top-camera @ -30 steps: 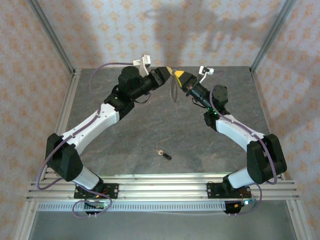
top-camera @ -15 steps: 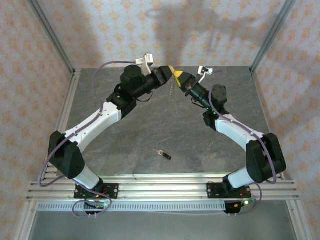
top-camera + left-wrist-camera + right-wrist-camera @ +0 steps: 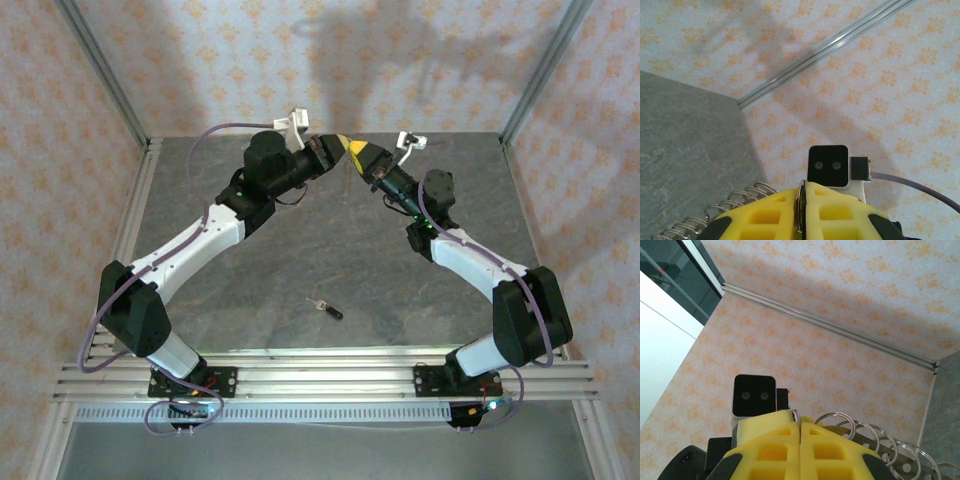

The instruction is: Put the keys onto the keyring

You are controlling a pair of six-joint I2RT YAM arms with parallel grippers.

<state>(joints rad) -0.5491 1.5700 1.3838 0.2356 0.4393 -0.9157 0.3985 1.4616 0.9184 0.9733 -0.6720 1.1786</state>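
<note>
Both arms were up high over the far end of the grey stone-look table [image 3: 300, 250], noses together! The left gripper [image 3: 333, 148] and the right gripper [image 3: 357, 153] met tip to tip, well above the surface. From the left wrist, the yellow foam fingers [image 3: 762, 217] were pressed together with a thin metal ring pinched in the seam between them. That ring belonged to the keyring [image 3: 732, 205], a silvery coil of wire loops trailing off to the side. From the right wrist, same story: yellow pads [image 3: 835, 450] closed flat against each other, the coil fanning out just beside them, one loop poking up at the seam. So both looked clamped on the keyring, by my read.

And the key? The tiny black-headed key with the pale metal blade [image 3: 328, 308] lay flat on the table near the front, well apart from both grippers. Nothing threaded yet.

Here was the worry. With both grippers committed to the ring, neither was free to fetch the key. Release one, and the floppy coil could swing or slide out of the other's soft pads and drop. Pull apart too hard, and the loops could stretch or spring free. And that key, so small and flat on the table, looked easier to nudge away than to pinch.
</note>
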